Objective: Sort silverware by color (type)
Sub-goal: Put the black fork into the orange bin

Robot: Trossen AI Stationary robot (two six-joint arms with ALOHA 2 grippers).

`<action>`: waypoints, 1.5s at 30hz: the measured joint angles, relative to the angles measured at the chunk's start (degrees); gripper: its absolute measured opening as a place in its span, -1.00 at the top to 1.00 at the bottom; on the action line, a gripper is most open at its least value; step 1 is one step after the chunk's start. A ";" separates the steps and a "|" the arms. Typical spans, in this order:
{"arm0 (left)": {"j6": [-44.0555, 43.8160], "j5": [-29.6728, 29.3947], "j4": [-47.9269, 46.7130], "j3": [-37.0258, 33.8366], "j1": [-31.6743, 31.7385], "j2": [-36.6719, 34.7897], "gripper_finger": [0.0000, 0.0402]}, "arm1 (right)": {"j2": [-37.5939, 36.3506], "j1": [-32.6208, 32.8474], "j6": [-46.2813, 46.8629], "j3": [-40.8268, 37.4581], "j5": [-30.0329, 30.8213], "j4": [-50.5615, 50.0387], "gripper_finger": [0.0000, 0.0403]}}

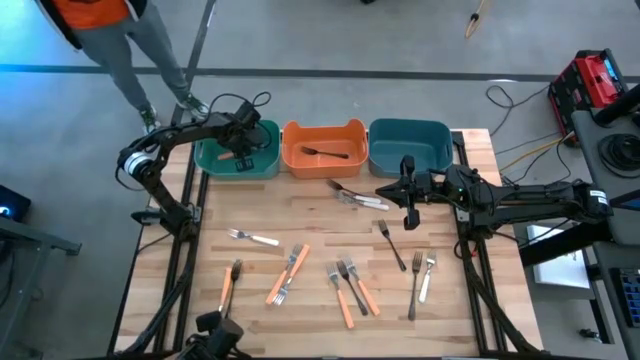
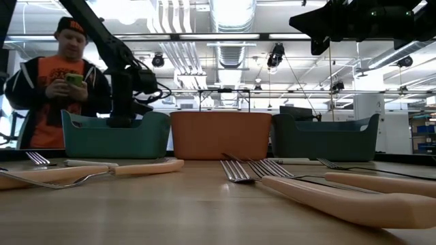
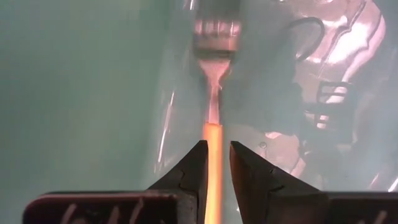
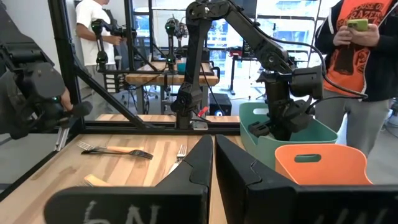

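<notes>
An orange-handled fork (image 3: 213, 93) lies on the floor of the left teal bin (image 1: 208, 162), tines pointing away from the fingers. My left gripper (image 3: 217, 144) reaches down into that bin (image 1: 240, 142), slightly open, with a finger on each side of the fork's handle. The orange bin (image 1: 296, 162) holds a dark-handled fork (image 1: 322, 152). More silverware lies on the wooden table: white-handled forks (image 1: 254, 238), orange-handled ones (image 1: 290, 270) and dark ones (image 1: 420, 278). My right gripper (image 1: 385, 190) hangs shut above the table, in front of the right teal bin (image 1: 445, 150). My left gripper comes at the fork from above, slanting, with its fingers along the orange handle (image 3: 213, 155). The handle lies close to one finger (image 3: 198, 168), and a narrow gap shows at the other. I cannot tell whether that finger touches it. The fork rests on the bin floor.
The three bins stand in a row along the table's far edge. A person (image 1: 105, 30) with a phone stands beyond the far left corner. White-handled and dark forks (image 1: 355, 197) lie well below my right gripper. Cables and gear (image 1: 590, 80) sit off the table's right side.
</notes>
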 joint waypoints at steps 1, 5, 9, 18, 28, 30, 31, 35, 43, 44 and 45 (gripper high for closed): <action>-0.02 -0.02 0.00 0.00 0.00 0.22 0.77 | 0.00 0.01 0.00 0.00 0.01 -0.01 0.95; -0.02 -0.07 0.00 0.00 0.00 1.29 0.80 | 0.00 0.00 0.00 0.00 0.00 0.00 0.95; -0.02 -0.63 0.17 0.04 0.00 2.01 0.81 | 0.00 0.01 0.00 0.00 0.01 -0.02 0.95; -1.35 -0.42 -1.48 1.90 0.00 1.62 0.81 | 0.00 0.00 -0.02 0.00 0.01 0.00 0.95; -5.11 1.57 -5.03 2.03 0.11 1.60 0.82 | 0.00 0.00 0.00 0.00 0.01 -0.01 0.95; -5.67 1.55 -5.30 2.03 0.11 1.60 0.85 | 0.00 0.00 0.00 0.00 0.00 -0.02 0.95; -5.84 1.55 -5.45 2.01 0.11 1.60 0.87 | 0.00 0.00 0.00 0.00 0.02 0.00 0.95; -6.64 1.55 -5.74 2.01 0.17 1.60 0.98 | 0.00 0.02 0.00 0.01 0.01 -0.01 0.95; -6.91 1.55 -5.85 1.88 0.17 1.60 1.00 | 0.00 0.00 -0.02 0.01 0.00 0.00 0.95; -6.91 1.55 -5.82 1.88 0.17 1.60 1.00 | 0.00 0.01 -0.02 0.02 0.01 0.00 0.95; -6.91 1.55 -5.81 1.88 0.17 1.61 1.00 | 0.00 0.00 -0.01 0.01 0.01 -0.02 0.95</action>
